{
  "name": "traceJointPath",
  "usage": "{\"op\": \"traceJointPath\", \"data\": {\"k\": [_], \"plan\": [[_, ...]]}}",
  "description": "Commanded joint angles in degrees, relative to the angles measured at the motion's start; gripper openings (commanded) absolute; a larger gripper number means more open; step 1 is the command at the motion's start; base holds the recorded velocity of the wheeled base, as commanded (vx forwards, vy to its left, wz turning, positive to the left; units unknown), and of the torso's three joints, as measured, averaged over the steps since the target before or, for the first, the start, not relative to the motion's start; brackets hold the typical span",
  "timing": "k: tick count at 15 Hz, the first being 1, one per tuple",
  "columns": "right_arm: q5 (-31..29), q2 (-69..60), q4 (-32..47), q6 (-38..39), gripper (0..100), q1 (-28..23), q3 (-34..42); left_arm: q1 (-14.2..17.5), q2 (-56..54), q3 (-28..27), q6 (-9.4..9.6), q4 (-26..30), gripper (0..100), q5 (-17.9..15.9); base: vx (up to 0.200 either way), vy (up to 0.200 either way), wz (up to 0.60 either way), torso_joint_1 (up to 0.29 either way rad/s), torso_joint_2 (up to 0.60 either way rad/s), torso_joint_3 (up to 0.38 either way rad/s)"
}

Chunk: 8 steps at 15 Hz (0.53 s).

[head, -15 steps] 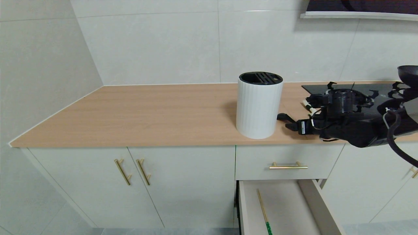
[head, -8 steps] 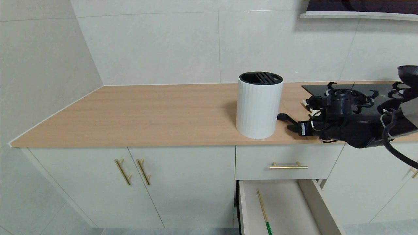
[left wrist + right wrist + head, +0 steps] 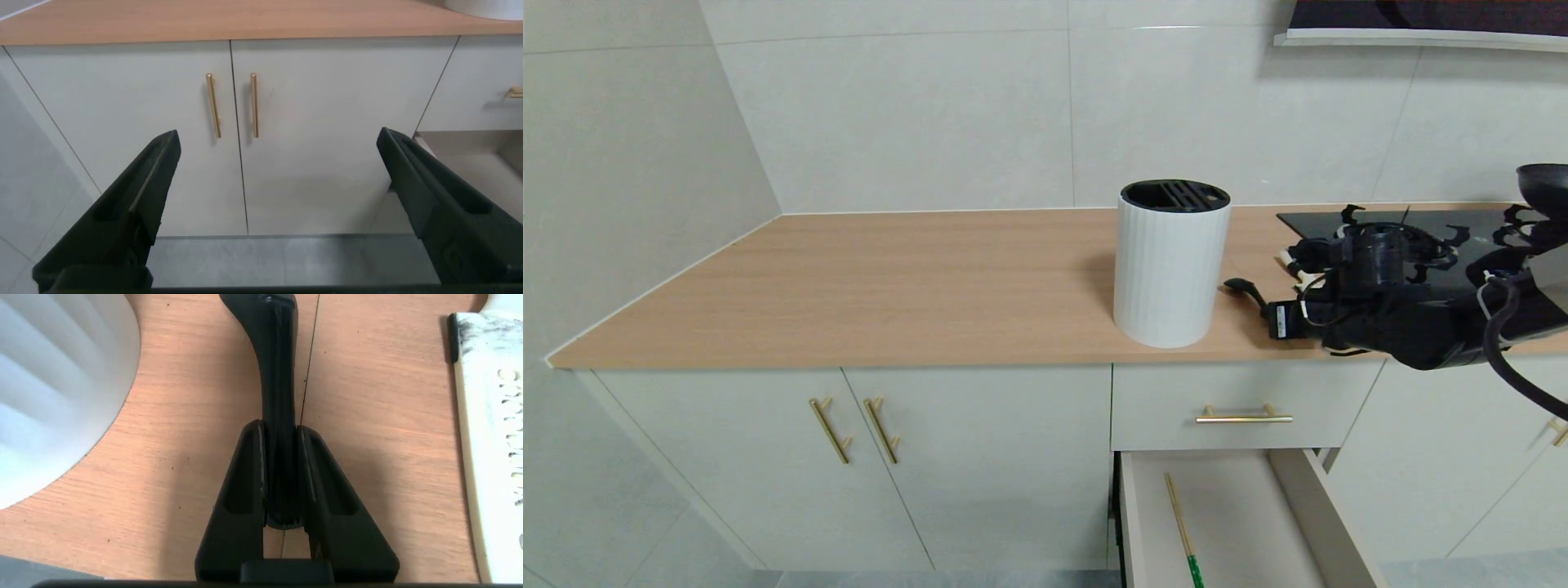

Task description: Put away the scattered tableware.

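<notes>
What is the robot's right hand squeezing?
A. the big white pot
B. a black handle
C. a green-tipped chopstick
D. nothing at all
B: the right hand is shut on the black handle beside the white pot, while the chopstick lies in the open drawer.

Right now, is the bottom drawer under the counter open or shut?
Open. The bottom drawer is pulled out beneath the shut drawer, and chopsticks lie inside it.
</notes>
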Motion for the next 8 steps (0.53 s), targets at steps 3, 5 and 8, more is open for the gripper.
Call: {"op": "traceJointPath", "data": {"k": [3, 5, 8], "plan": [[-0.1, -1.8, 0.1, 0.4, 0, 0.1, 0.4, 0.0, 0.0, 0.0, 0.00, 0.0, 100, 0.0, 0.000, 0.000, 0.00, 0.000, 0.00, 0.000], [-0.7, -3.6, 2.2, 2.4, 0, 0.9, 0.4, 0.0, 0.0, 0.0, 0.00, 0.0, 100, 0.0, 0.000, 0.000, 0.00, 0.000, 0.00, 0.000], [-3.5, -12.4, 10.8, 9.7, 0, 4.7, 2.4, 0.0, 0.0, 0.1, 0.00, 0.0, 100, 0.0, 0.000, 0.000, 0.00, 0.000, 0.00, 0.000]]}}
